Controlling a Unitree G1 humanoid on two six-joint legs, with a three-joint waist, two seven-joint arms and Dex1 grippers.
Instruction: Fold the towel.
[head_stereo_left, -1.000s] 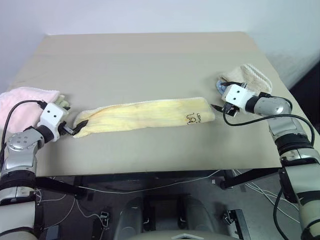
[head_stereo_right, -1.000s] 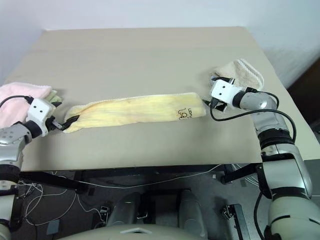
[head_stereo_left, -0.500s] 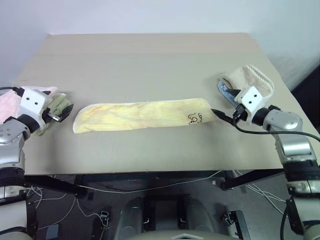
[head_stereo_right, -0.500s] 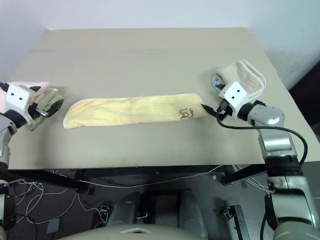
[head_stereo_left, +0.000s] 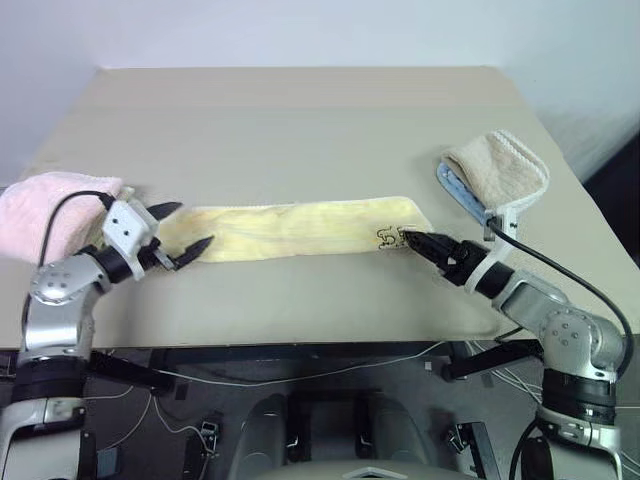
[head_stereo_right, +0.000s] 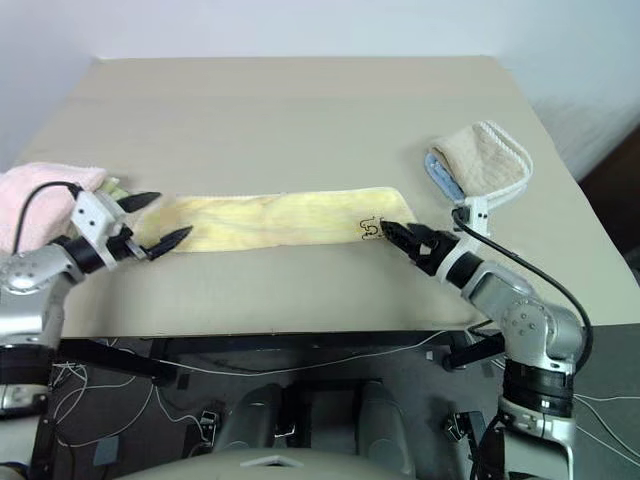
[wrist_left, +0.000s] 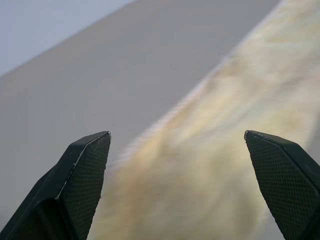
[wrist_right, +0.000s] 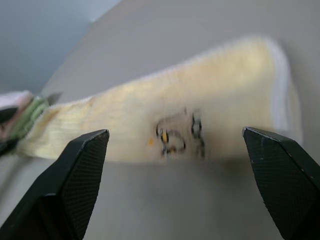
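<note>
Lengthwise, the towel (head_stereo_left: 300, 229) lies flat across the bench (head_stereo_left: 300, 120), long axis running left to right, one end toward each arm. Left claw (head_stereo_left: 184, 228) spread, straddling the plain end; right claw (head_stereo_right: 400, 237) spread, tips at the printed-mark end, near corner. Each arm sits equally close to its own end; nothing pinched yet.

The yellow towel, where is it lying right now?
The yellow towel lies stretched across the table's near middle, between the left tool and right tool.
</note>
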